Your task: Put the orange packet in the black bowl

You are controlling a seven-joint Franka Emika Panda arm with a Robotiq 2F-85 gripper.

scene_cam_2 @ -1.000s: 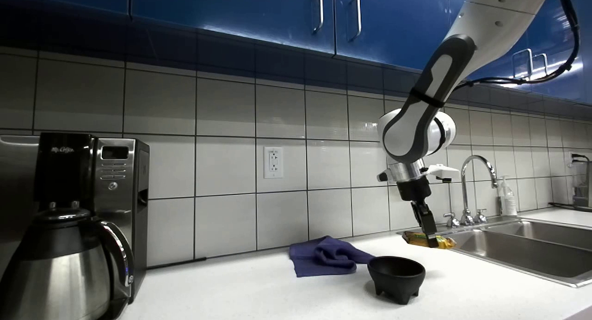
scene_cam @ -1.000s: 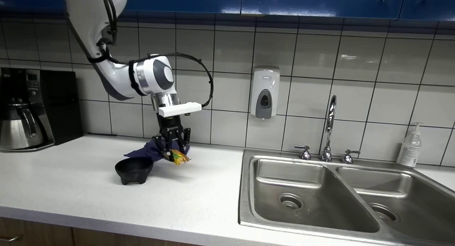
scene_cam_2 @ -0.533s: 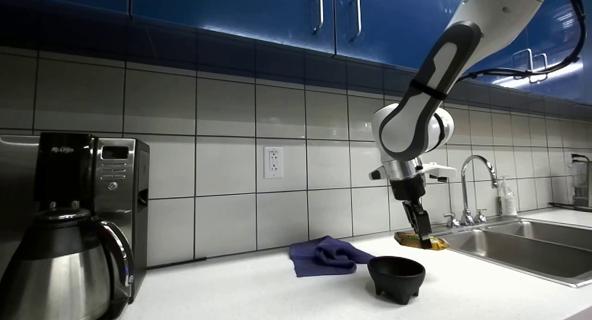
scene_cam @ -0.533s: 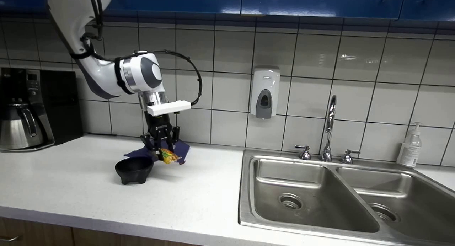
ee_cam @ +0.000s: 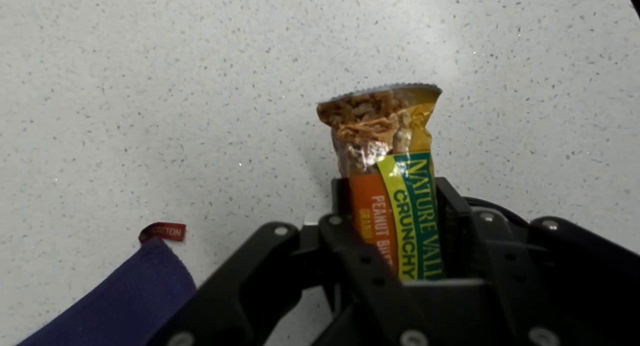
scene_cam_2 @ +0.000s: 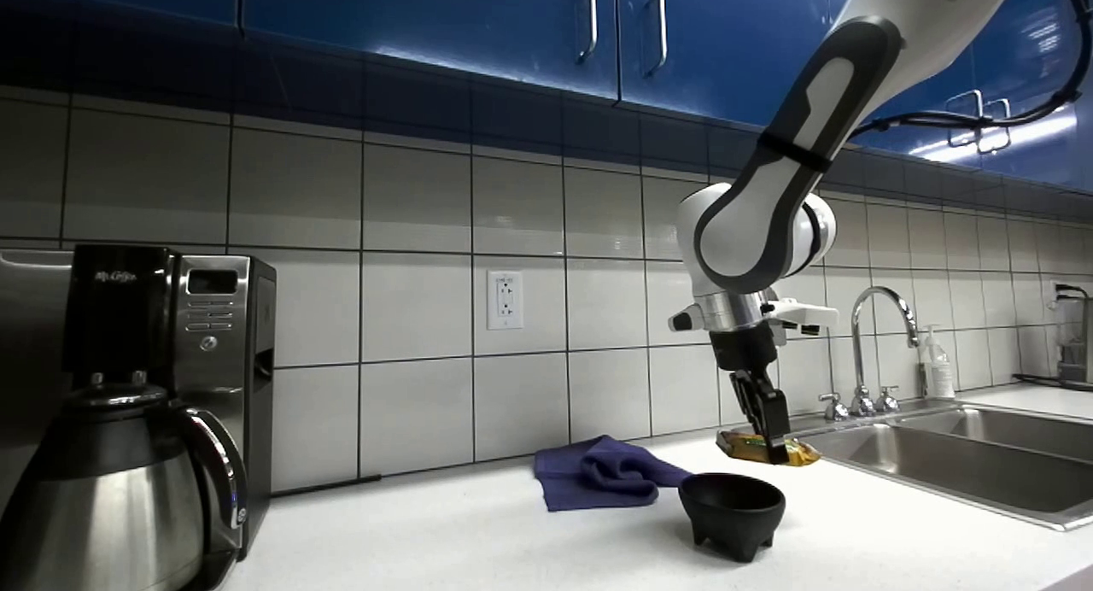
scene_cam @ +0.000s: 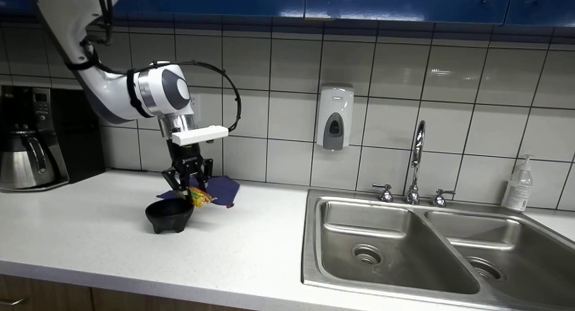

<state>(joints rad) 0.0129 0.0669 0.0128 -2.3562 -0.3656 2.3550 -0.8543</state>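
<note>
A: What's to the right of the coffee maker point(scene_cam: 76, 131)?

B: The bowl point(scene_cam: 168, 216) first, upright on the tabletop point(scene_cam: 251, 252). Just right of it in an exterior view, the pincer point(scene_cam: 195, 192) is clamped on the packet point(ee_cam: 392, 186), and the wrist view has its fingers point(ee_cam: 454, 198) snug against both sides.

A: So it's in the bowl?

B: Nah, not yet, held up off the tabletop near the rim. A cloth point(scene_cam: 227, 187) lies behind it. Further right there's a soap dispenser point(scene_cam: 334, 117) on the wall point(scene_cam: 292, 162), then the sink point(scene_cam: 404, 261) with its faucet point(scene_cam: 417, 151), and a pump bottle point(scene_cam: 519, 189).

Counter point(scene_cam: 251, 243) lies open between black bowl point(scene_cam: 169, 217) and sink point(scene_cam: 311, 239).
</note>
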